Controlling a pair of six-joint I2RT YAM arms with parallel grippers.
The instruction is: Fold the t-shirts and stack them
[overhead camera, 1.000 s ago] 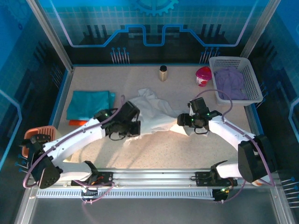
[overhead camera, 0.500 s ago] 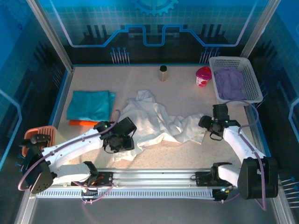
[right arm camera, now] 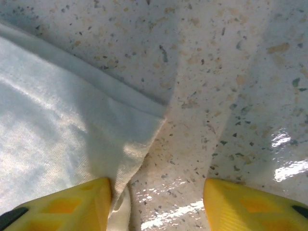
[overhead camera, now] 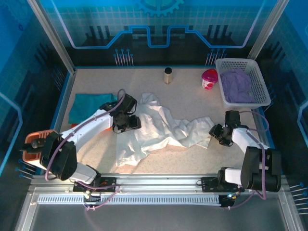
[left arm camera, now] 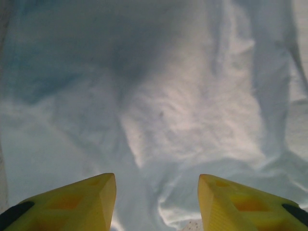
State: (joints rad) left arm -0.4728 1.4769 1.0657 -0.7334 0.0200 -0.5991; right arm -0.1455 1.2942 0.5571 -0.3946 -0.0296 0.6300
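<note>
A large white t-shirt [overhead camera: 159,127] lies crumpled and stretched across the middle of the table. Over its left edge my left gripper [overhead camera: 127,120] hovers open. In the left wrist view the yellow fingers [left arm camera: 82,199] stand apart above wrinkled white cloth [left arm camera: 183,110], my left gripper [left arm camera: 156,202] holding nothing. At the shirt's right end my right gripper [overhead camera: 216,132] is open too. In the right wrist view the shirt's hem [right arm camera: 96,130] lies against the left finger [right arm camera: 72,204], and my right gripper [right arm camera: 158,204] spans bare table. A folded teal t-shirt [overhead camera: 89,107] lies at the far left.
A white mesh basket [overhead camera: 260,77] holding purple cloth [overhead camera: 238,86] stands at the back right. Next to it is a pink cup [overhead camera: 209,78], and a small brown bottle [overhead camera: 168,75] stands at the back centre. An orange object [overhead camera: 38,139] sits at the left edge.
The left gripper opened, let go of the white shirt and moved back-left along its edge. The right gripper swung right, and its jaws have narrowed.
</note>
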